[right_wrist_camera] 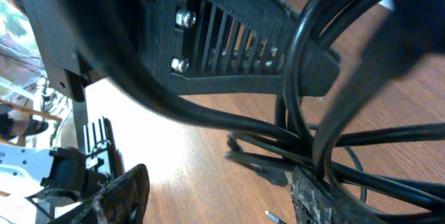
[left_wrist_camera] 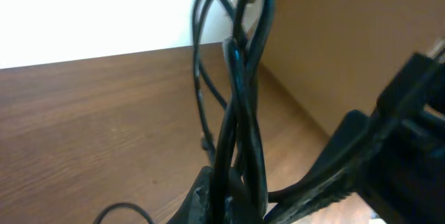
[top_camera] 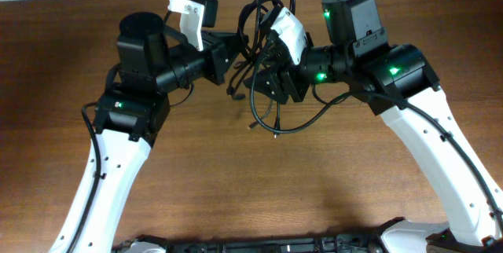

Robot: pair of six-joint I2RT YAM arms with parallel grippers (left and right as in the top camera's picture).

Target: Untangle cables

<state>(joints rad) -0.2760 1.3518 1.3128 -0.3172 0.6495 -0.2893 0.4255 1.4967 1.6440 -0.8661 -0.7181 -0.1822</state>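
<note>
Pose. My left arm rises from the near left side of the table, bends, and runs level toward the middle. My right arm mirrors it from the near right side. The two meet nose to nose over the far half of the table, just apart.

My left gripper is closed down on the cables. The left wrist view shows the black cords pinched into one tight bundle at the jaws. From there they fan upward into several tall loops.

My right gripper has its jaws wide apart and clamps nothing. In the right wrist view several cords cross the gap and lie against the inner face of one finger. The other finger stands clear of them.

Location of the cables. They are held up between the two grippers. Overhead, loops stand up toward the far edge, and one long slack loop sags to the near side under the right arm. I cannot tell whether that loop touches the wood. A small silvery plug tip shows low down near the table surface.

Edges and room. The bundle sits close to the far edge, with white beyond it. On the near side a wide stretch of wood lies between my two arms.
</note>
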